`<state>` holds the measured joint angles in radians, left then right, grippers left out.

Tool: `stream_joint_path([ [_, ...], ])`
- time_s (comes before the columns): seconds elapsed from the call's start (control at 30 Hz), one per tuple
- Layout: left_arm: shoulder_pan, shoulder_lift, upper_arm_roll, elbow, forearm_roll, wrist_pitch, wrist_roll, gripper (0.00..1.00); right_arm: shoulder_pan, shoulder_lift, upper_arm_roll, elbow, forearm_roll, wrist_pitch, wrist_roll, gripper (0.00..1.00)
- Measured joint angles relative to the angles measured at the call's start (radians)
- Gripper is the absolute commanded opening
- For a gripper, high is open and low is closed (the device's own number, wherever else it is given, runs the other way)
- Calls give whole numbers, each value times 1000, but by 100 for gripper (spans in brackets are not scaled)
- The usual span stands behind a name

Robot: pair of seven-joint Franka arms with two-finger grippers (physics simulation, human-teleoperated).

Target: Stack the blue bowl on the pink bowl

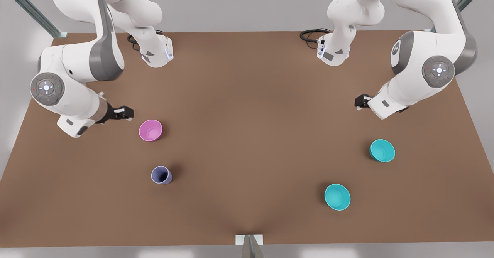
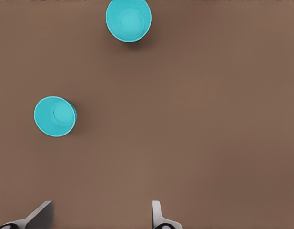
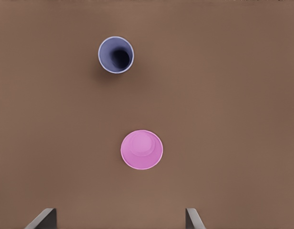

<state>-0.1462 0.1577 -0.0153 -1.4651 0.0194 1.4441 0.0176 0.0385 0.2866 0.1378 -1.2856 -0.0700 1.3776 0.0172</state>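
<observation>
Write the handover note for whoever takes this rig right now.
Left gripper: open, empty, above the table at the front view's right, near two look-alike blue bowls.
Right gripper: open, empty, at the front view's left beside the pink bowl; purple cup stands nearer the camera.
Done: nothing; all stand apart.
Left: grasp one blue bowl, carry it across, set it in the pink bowl.

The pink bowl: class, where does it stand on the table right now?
In the front view the pink bowl stands upright on the brown table, on that view's left, just beside the right tool; the purple cup sits nearer the camera.
</observation>
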Motion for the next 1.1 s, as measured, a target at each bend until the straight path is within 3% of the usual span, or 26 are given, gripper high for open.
stream_joint_path([
  [0.2, 7, 18, 0, -2, -1, 14, -3, 100, -20, 20, -1, -54, 0, 11, -2, 100],
  [0.37, 2, 21, -1, -2, -2, 18, -5, 100, -144, 22, 0, -397, 20, 179, -4, 100],
  [0.53, 5, 21, -1, -5, -2, 20, -6, 100, -167, -20, 1, -691, 71, 443, -6, 100],
  [0.63, 5, 21, -1, -6, -2, 19, -6, 100, -185, -11, 0, -797, 90, 612, -7, 100],
  [0.83, 5, 20, -1, -5, -2, 17, -7, 100, -206, 35, 0, -871, 102, 834, -9, 100],
  [1.1, 5, 18, -1, -4, -2, 0, -8, 100, -215, 89, 1, -928, 104, 956, -10, 100],
])
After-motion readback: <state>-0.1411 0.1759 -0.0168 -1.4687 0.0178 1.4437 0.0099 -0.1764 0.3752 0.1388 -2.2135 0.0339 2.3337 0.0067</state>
